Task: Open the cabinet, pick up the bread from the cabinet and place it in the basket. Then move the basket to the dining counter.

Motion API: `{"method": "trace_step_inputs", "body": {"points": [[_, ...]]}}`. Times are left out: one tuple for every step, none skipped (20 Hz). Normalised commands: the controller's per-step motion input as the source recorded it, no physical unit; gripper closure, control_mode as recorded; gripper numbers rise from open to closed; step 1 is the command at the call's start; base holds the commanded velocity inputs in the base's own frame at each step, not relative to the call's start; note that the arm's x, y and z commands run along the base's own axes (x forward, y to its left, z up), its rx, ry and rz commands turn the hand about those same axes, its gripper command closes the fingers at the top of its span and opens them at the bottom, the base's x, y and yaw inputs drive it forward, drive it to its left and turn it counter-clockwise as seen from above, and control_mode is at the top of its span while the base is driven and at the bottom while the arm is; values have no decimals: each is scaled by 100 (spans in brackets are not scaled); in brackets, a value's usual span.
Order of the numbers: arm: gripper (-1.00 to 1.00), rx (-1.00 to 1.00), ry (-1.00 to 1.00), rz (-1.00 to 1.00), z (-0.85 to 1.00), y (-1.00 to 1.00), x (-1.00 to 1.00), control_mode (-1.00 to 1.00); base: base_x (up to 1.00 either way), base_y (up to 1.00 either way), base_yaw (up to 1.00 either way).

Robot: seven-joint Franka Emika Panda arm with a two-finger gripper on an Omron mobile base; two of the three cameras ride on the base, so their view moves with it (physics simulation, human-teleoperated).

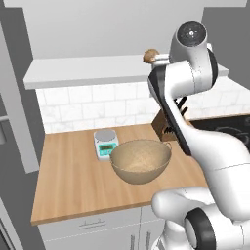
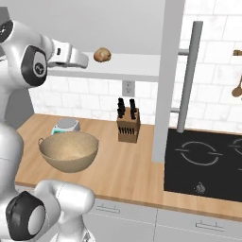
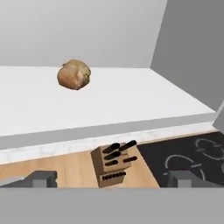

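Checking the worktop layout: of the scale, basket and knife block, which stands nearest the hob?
The knife block, right of the basket and scale.

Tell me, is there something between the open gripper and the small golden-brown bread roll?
Nothing visible. The bread roll lies alone on the pale cabinet shelf, ahead of the open gripper.

Both base views look forward-down from behind over the shared wooden worktop (image 1: 73, 180) and round tan woven basket (image 2: 69, 150); hand view faces the pale cabinet shelf (image 3: 87, 105) closely.
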Motion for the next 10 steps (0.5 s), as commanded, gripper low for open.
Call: {"method": "trace_step_inputs", "body": {"points": [[-100, 20, -1, -3, -41, 42, 20, -100, 0, 0, 0], [-100, 18, -4, -3, -49, 44, 35, -100, 0, 0, 0], [-100, 17, -11, -3, -59, 43, 46, -100, 0, 0, 0], [-100, 14, -18, -2, -31, 20, 68, -100, 0, 0, 0], [-100, 13, -16, -1, -19, 11, 77, -100, 0, 0, 0], [-100, 11, -5, 0, 0, 0, 84, -100, 0, 0, 0], [-100, 10, 0, 0, 14, -3, 95, -100, 0, 0, 0], [-100, 9, 0, 2, 37, -2, 74, -100, 0, 0, 0], [-100, 7, 0, 3, 51, -14, 78, -100, 0, 0, 0], [-100, 7, 0, 2, 54, -15, 71, -100, 0, 0, 0]]}}
